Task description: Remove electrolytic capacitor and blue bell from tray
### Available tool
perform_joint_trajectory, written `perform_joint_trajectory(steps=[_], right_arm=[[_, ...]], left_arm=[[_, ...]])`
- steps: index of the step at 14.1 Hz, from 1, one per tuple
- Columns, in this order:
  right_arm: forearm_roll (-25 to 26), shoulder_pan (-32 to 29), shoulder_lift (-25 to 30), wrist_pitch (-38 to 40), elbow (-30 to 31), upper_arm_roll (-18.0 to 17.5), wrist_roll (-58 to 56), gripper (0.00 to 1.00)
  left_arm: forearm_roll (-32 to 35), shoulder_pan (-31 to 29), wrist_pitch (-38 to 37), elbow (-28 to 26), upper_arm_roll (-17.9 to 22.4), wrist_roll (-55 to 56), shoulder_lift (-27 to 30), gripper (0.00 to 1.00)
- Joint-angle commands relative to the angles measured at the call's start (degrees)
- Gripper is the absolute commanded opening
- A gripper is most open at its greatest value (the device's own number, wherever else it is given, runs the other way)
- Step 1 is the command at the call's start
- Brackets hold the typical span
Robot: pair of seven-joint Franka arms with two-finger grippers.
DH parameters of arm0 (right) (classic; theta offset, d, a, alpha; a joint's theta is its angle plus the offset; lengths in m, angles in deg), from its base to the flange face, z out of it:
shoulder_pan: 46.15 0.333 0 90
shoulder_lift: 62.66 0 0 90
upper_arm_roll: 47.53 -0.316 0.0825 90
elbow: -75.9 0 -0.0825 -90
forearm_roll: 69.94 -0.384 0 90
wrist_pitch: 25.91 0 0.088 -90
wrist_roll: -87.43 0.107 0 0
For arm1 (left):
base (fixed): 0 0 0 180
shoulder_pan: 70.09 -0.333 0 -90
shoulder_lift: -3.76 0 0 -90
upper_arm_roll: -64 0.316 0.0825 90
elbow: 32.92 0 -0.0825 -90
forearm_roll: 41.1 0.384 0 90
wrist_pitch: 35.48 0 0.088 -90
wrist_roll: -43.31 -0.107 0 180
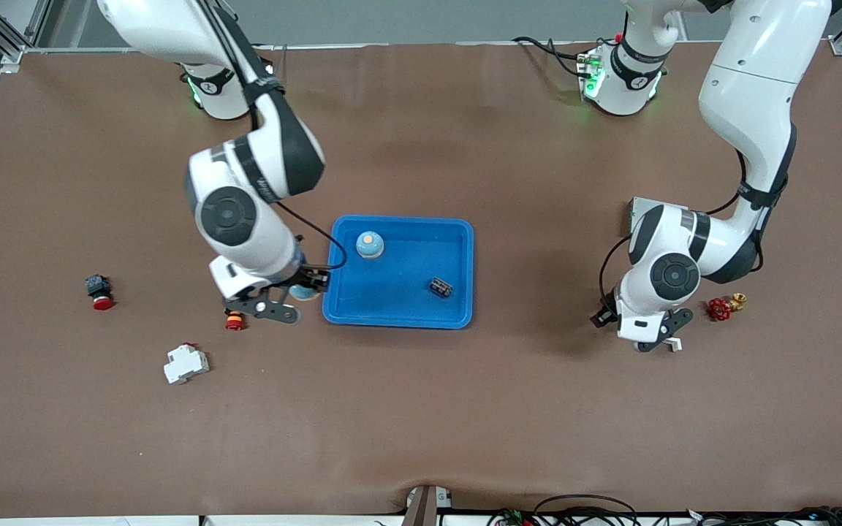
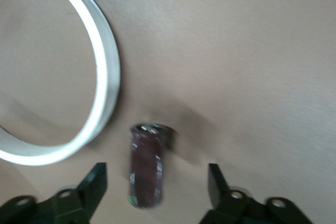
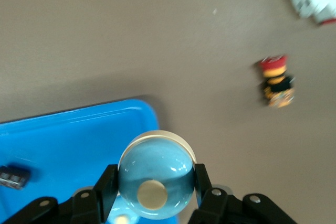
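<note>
A dark maroon capacitor (image 2: 147, 166) rests on the brown table between the spread fingers of my left gripper (image 2: 156, 176), touching neither pad. From the front this gripper (image 1: 653, 340) hangs low over the table at the left arm's end, hiding the capacitor. My right gripper (image 3: 155, 178) is shut on a pale blue bell (image 3: 156, 181) with a beige button. It holds the bell (image 1: 304, 293) at the edge of the blue tray (image 1: 457, 232) toward the right arm's end, and the right gripper (image 1: 291, 294) is partly over the rim.
In the tray are a second blue bell (image 1: 370, 245) and a small dark part (image 1: 441, 287). A white curved band (image 2: 102, 85) lies beside the capacitor. A red valve (image 1: 719, 309), two red push buttons (image 1: 100, 291) (image 1: 234, 320) and a white breaker (image 1: 186, 363) lie on the table.
</note>
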Motion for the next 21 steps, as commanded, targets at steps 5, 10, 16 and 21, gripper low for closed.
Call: perform_joint_trajectory(steps=[5,10,16,21], right_arm=[[0.6,-9.7,7.3,-0.9,9.1,-1.1,-21.6,0.0],[0.6,-14.6,7.7,-6.4,13.5,-1.0,-34.0,0.0],[1.3,-19.2,6.2,-11.7,15.1,-1.0,-47.4,0.0],[2.1,-20.7,6.0,-16.6,18.5,-0.9,-51.7,0.0]], left_arm=[[0.5,4.3,0.2,3.7,-6.5,19.5,0.1,1.0],[0.6,13.3,0.2,10.1,-6.5,32.9,-2.2,1.0],[1.2,20.9,7.5,13.6,-6.0,44.1,-7.7,1.0],[1.2,22.8,12.7,13.6,-5.9,44.2,-11.0,0.91]])
